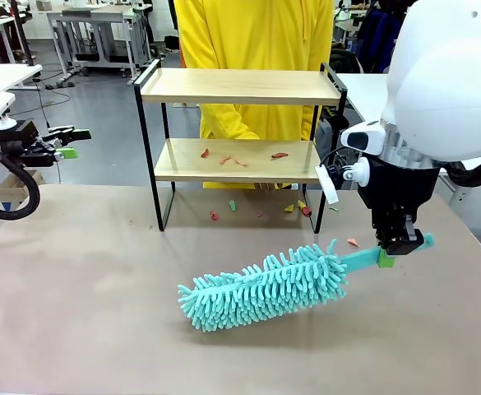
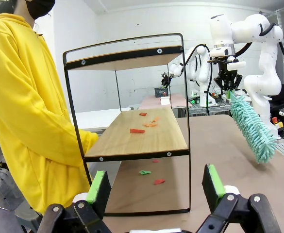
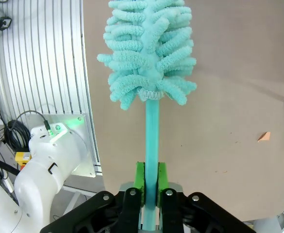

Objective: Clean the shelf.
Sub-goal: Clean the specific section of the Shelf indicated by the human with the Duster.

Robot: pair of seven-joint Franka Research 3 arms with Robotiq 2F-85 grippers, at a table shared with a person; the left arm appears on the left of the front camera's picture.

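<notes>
L gripper (image 1: 71,141) hangs off the table's left side, above table level, jaws spread wide w/ nothing btwn them. In its wrist view it looks at the shelf end-on. Table (image 1: 100,313) is brown and bare in front. Shelf (image 1: 240,86) stands upright at the far middle of the table, right in front of a person in yellow (image 1: 256,33). Top board is bare. Lower board has a few red/orange scraps (image 1: 224,158), and more scraps (image 1: 232,206), red, green and yellow, lie on the table under and just beside the frame. Teal duster (image 1: 265,288) lies slanted in front of the shelf, well apart from it, fluffy head low to the left, handle up to the right; can't tell if the head touches the table. R gripper (image 1: 392,251) points down, green pads pinching the duster handle about midway. One orange scrap (image 1: 352,242) lies near it.
</notes>
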